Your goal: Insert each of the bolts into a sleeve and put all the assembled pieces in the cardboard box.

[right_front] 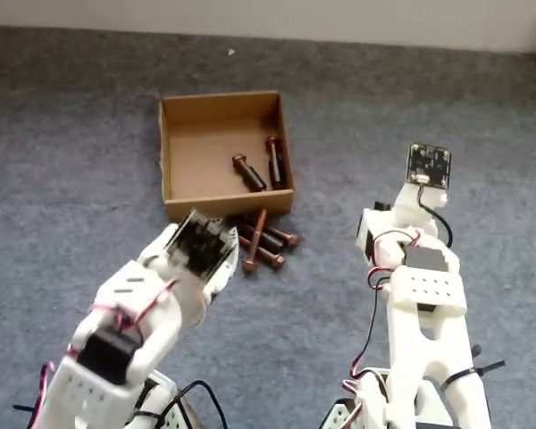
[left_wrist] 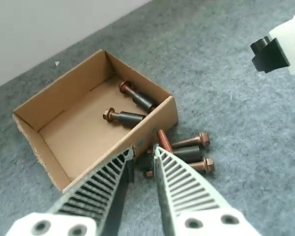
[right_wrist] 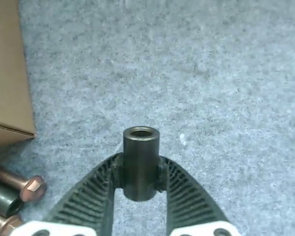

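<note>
Currently on record: one cardboard box, open-topped, standing on grey carpet toward the far side of the work area. Contents: two assembled pieces, each a copper-coloured bolt seated in a dark sleeve, lying on the box floor toward its right-hand wall as the high view shows it. The angled piece lies slantwise, and the wall-side piece runs roughly along that wall, the two near each other. Outside the box, just beside its near wall: a small heap of loose bolts, copper-coloured with flanged heads, and one loose sleeve, dark, lying between two of them (exact bolt count uncertain, since they overlap). Left gripper: poised over the carpet just beside the heap and the box's near wall, its ribbed fingers set slightly apart with nothing between them; a slanted bolt lies just past the fingertips. Right gripper: well to the right of the box, over carpet, fingers pinching a held sleeve by its sides. That sleeve projects beyond the fingertips with its open end showing.
</note>
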Robot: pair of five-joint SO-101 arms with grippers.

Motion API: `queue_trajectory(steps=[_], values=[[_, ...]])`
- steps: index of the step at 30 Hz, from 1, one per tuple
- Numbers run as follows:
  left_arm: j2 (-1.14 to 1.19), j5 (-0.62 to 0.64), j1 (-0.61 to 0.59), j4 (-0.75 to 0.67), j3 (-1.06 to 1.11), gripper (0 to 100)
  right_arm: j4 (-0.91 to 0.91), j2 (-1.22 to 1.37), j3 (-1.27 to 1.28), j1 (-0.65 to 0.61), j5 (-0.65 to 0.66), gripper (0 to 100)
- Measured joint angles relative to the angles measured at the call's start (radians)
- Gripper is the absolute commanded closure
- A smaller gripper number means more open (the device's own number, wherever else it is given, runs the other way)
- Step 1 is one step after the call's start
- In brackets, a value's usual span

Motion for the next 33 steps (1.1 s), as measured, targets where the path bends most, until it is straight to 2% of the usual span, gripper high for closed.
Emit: queue_trajectory(steps=[8, 10, 12, 17, 26, 33], values=[[0.545, 0.0, 0.003, -0.166, -0.206, 90, 0.0, 0.0, 0.0, 0.0, 0.0, 99.3], [0.672, 0.0, 0.018, -0.199, -0.247, 86, 0.0, 0.0, 0.0, 0.0, 0.0, 99.3], [0.798, 0.0, 0.038, -0.213, -0.295, 83, 0.0, 0.0, 0.0, 0.0, 0.0, 99.3], [1.053, 0.02, 0.061, -0.218, -0.417, 83, 0.0, 0.0, 0.0, 0.0, 0.0, 99.3], [1.289, 0.141, 0.058, -0.222, -0.562, 83, 0.0, 0.0, 0.0, 0.0, 0.0, 99.3], [1.401, 0.147, -0.009, -0.226, -0.618, 83, 0.0, 0.0, 0.0, 0.0, 0.0, 99.2]])
